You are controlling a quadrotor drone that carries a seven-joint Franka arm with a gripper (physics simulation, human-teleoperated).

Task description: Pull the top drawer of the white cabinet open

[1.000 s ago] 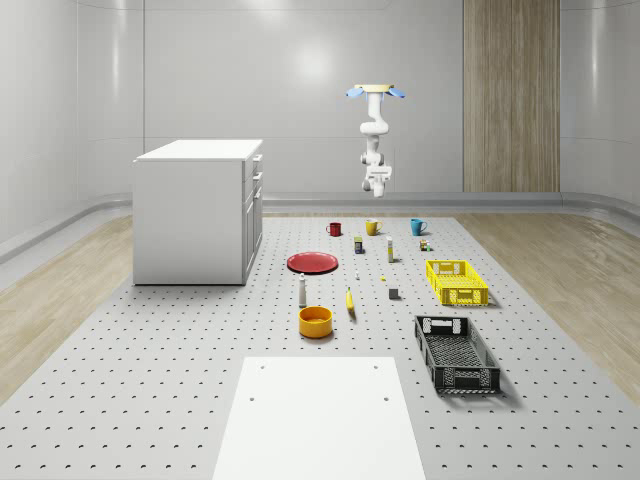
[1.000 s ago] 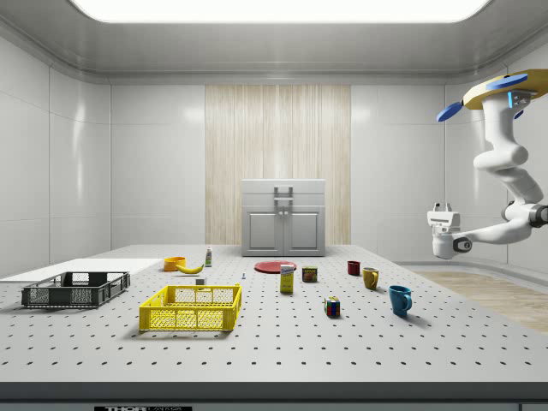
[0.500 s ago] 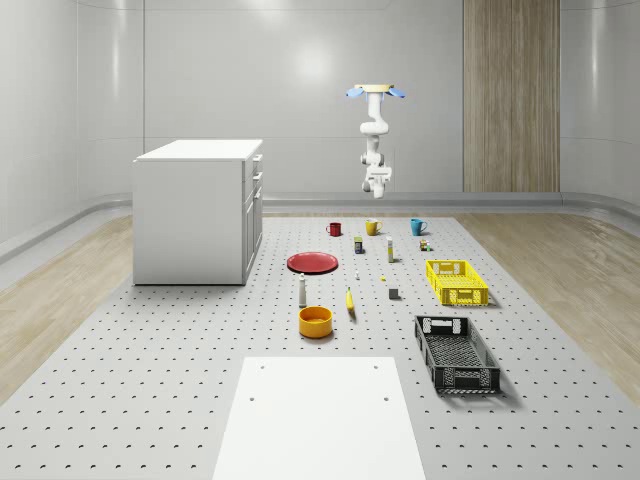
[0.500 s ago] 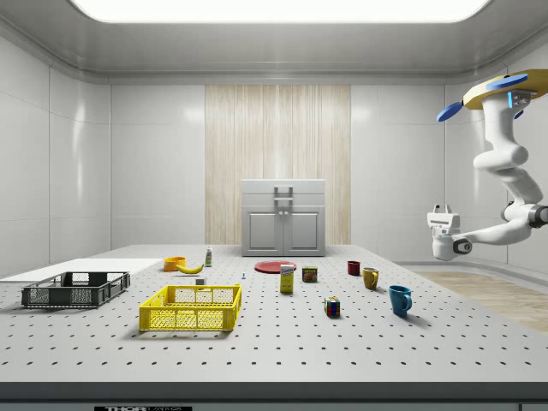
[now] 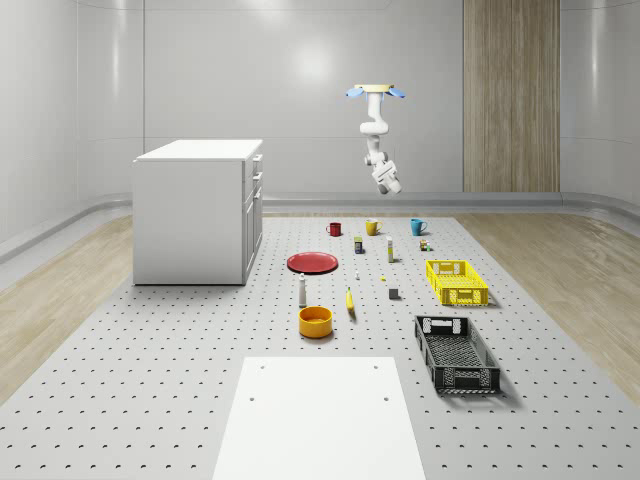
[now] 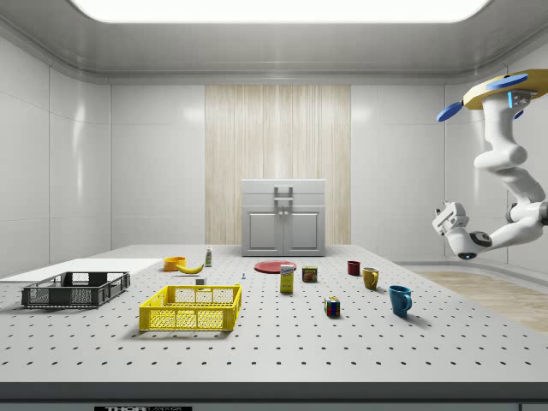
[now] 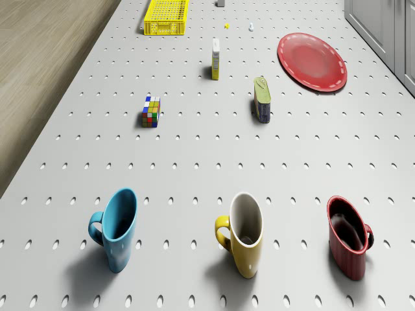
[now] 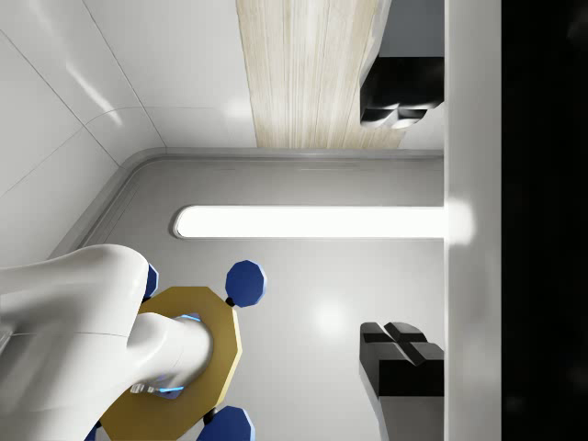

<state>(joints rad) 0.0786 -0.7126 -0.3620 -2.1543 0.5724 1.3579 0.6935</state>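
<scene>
Rm: pale-walled sim hall w/ a grey perforated table (image 5: 150,400). The white cabinet (image 5: 195,215) stands on it, and the top drawer (image 6: 283,189) is judged shut, its front flush w/ the fronts below.

The drone (image 5: 376,91) is seen hovering well apart from the cabinet, out on its drawer-face side and higher than its top, w/ the red mug (image 7: 349,236), yellow mug (image 7: 243,233) and blue mug (image 7: 117,227) below. The gripper (image 6: 445,218) is hung under the drone, roughly level w/ the cabinet's upper half and just as far out. In the wrist view its fingers (image 8: 395,92) are spread wide w/ nothing held between them.

Risks, as judged:
- The wrist is tilted up towards ceiling and rotors, not at the cabinet. If the approach is begun before the wrist is re-aimed, the handle could be missed or the cabinet front struck.
- If the arm is lowered too soon on the way to the cabinet, the mugs, the tin or the red plate (image 5: 313,262) in front of the cabinet could be clipped.
- W/ an airborne base, a hard pull could drag the drone into the cabinet rather than slide the drawer out.
- The lower drawer could be grabbed by mistake, since the fronts sit close together.

Hard to make out: the handle shape and the drawer seams are too small to read. In the drone view the cabinet is cut off to a grey edge. The dark band beside the fingers in the wrist view can't be identified.
</scene>
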